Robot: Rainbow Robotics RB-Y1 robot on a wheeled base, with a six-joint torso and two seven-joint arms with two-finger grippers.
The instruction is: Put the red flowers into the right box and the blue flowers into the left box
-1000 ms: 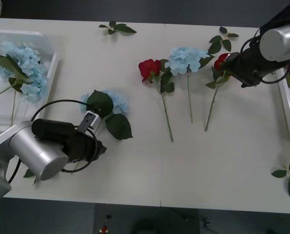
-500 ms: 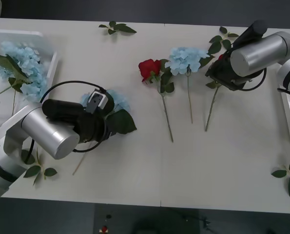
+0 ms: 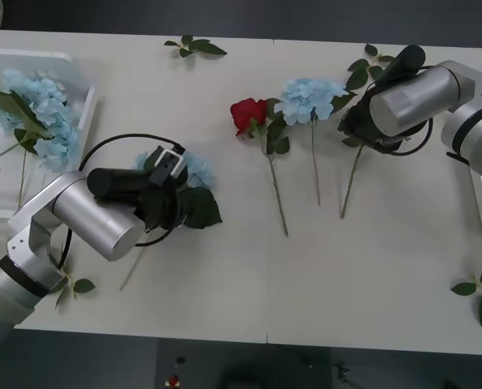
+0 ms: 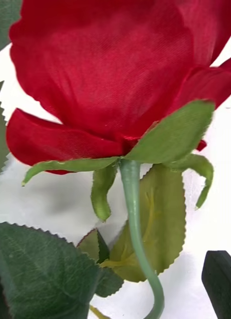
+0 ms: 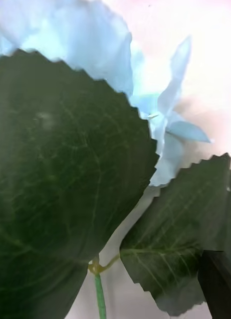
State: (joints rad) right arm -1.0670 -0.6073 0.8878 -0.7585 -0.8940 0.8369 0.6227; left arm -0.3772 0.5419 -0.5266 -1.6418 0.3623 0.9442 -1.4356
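Left tool point(image 3: 169, 194) over blue flower point(image 3: 198, 168), left box point(image 3: 85, 109) holding blue flowers point(image 3: 42, 113)

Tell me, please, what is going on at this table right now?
The robot is sorting flowers. Its left tool is over a blue flower lying on the table, while the right tool is down over a rose. Blue flowers already lie in the left box. Another rose and blue flower wait mid-table.
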